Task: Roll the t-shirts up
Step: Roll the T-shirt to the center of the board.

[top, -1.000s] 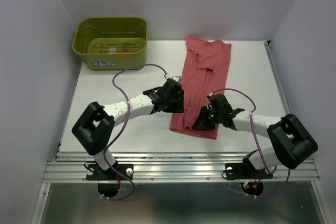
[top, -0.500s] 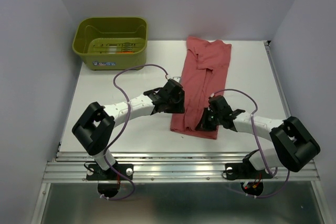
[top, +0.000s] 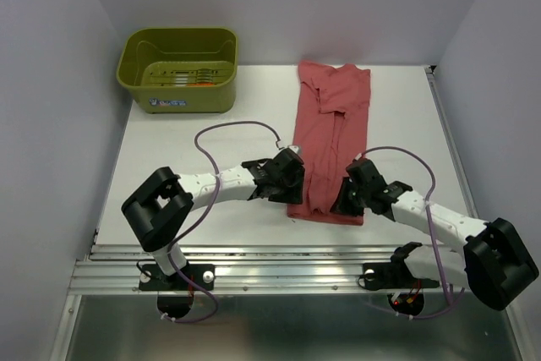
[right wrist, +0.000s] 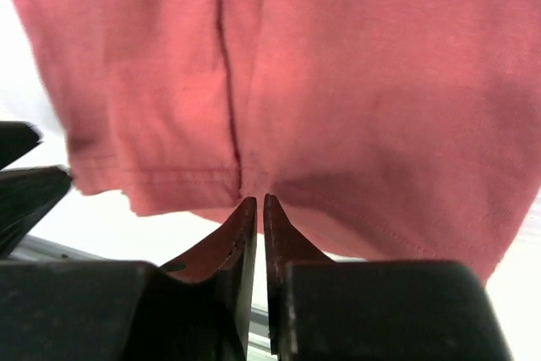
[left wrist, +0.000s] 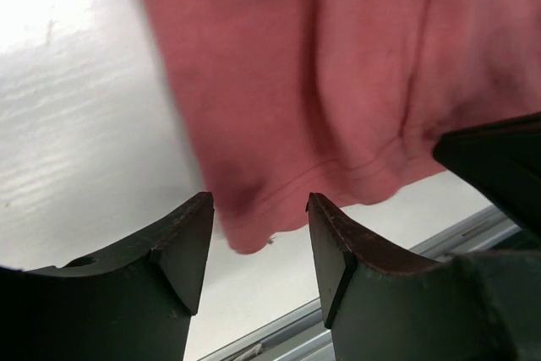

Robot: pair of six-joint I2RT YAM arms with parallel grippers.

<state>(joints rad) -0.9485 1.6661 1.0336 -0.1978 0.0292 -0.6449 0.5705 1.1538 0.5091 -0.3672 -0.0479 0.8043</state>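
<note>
The muted rose-red t-shirt (top: 330, 124) lies folded into a long strip on the white table, collar end at the back and hem near the front edge. My left gripper (top: 294, 188) is open at the hem's left corner. In the left wrist view the shirt (left wrist: 338, 82) ends just above the open gripper (left wrist: 258, 200). My right gripper (top: 342, 202) is at the hem's right part. In the right wrist view it (right wrist: 254, 200) is shut on the hem of the shirt (right wrist: 338, 82). The orange-red t-shirt is not in view.
An olive-green plastic basket (top: 182, 97) stands at the back left of the table. The metal rail of the table's front edge (top: 287, 264) runs just below the shirt's hem. White walls close in the left, back and right.
The left gripper has moved toward the front edge and the right one a little right. The shirt's hem end came along with them, and the strip now lies straighter and nearer the front.
</note>
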